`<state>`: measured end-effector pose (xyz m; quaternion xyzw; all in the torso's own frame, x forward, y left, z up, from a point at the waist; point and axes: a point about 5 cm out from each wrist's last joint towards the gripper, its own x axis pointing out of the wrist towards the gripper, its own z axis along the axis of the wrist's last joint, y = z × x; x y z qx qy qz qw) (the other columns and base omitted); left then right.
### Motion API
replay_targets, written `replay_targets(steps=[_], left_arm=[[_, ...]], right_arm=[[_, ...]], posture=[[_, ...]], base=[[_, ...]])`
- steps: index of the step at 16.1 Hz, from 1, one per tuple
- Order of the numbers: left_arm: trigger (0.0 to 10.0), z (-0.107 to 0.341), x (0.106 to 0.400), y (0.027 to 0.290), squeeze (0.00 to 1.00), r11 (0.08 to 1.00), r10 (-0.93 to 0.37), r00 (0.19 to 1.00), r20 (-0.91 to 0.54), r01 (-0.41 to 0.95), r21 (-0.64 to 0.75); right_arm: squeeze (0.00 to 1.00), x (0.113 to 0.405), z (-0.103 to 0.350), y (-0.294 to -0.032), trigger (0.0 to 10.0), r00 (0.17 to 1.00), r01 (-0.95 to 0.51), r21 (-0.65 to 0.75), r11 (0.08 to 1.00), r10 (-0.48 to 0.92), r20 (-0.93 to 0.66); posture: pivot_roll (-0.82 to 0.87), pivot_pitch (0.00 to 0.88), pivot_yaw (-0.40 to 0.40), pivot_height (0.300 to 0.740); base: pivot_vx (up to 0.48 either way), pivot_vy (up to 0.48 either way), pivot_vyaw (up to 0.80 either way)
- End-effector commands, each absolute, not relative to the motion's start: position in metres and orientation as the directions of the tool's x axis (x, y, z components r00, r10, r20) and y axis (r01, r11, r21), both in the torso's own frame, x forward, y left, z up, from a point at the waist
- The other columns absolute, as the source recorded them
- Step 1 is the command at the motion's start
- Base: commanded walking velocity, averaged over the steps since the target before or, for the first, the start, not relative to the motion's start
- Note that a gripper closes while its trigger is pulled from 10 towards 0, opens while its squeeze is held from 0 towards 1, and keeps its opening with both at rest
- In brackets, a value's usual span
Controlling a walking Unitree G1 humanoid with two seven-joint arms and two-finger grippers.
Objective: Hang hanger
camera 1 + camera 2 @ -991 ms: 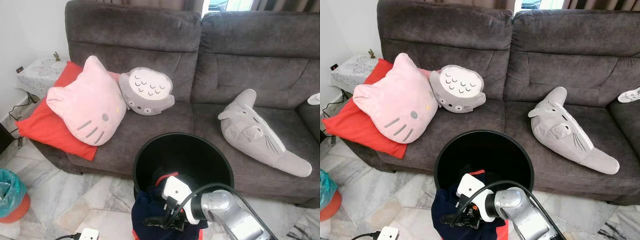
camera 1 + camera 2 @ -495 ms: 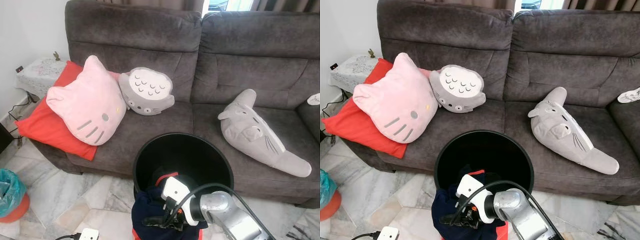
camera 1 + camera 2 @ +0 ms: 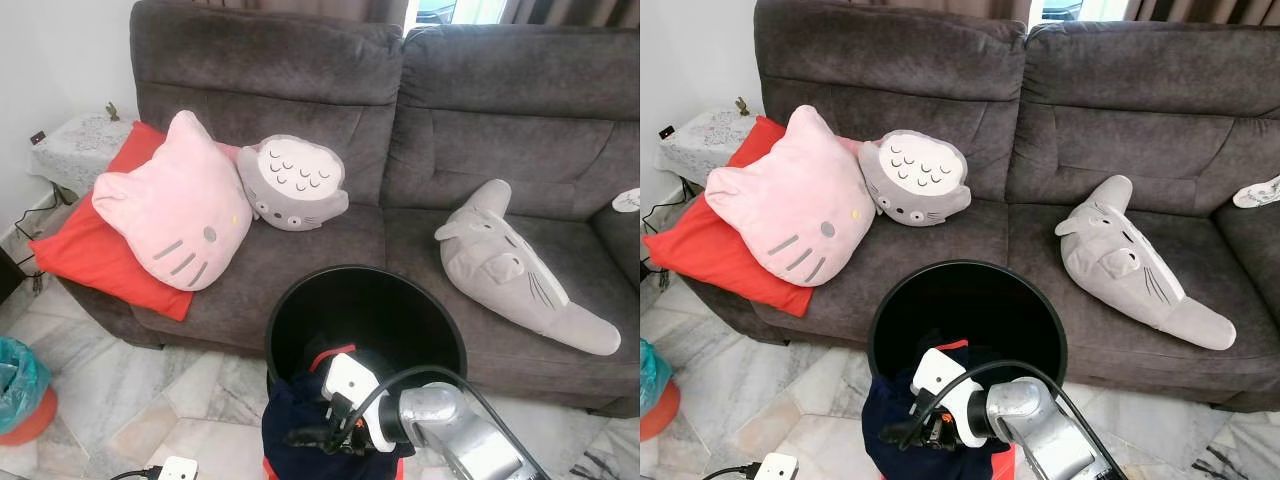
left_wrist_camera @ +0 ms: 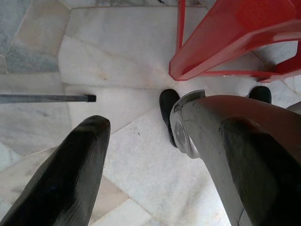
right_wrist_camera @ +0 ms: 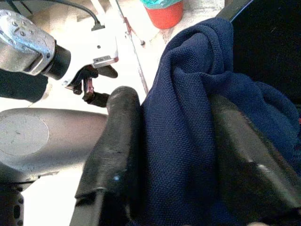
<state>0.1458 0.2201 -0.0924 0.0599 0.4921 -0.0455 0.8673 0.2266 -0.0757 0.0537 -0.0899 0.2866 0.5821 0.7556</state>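
The right gripper jaws clamp one navy garment beside one black bin; the left gripper jaws hang open.

Right tool clamped (left tool spread)

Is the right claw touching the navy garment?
Touching. The right wrist view shows the navy garment bunched between the right claw fingers, pressing against both.
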Motion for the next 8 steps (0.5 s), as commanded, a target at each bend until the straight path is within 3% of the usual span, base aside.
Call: replay_targets(steps=[1,8], left_arm=[[10.0,-0.0936,0.1432,0.2201,0.0,0.99,-0.019,0.499,-0.866,0.133,0.054],[10.0,-0.0936,0.1432,0.2203,0.0,0.99,-0.018,0.499,-0.866,0.133,0.056]], right_arm=[[0.0,0.229,0.0561,-0.0768,0.0,0.17,-0.932,0.184,0.312,0.825,-0.539],[0.0,0.2322,0.0604,-0.0764,0.0,0.193,-0.929,0.176,0.325,0.834,-0.517]], posture=[[-0.04,0.0,0.0,0.74],[-0.04,0.0,0.0,0.74]], base=[[0.0,0.0,0.0],[0.0,0.0,0.0]])
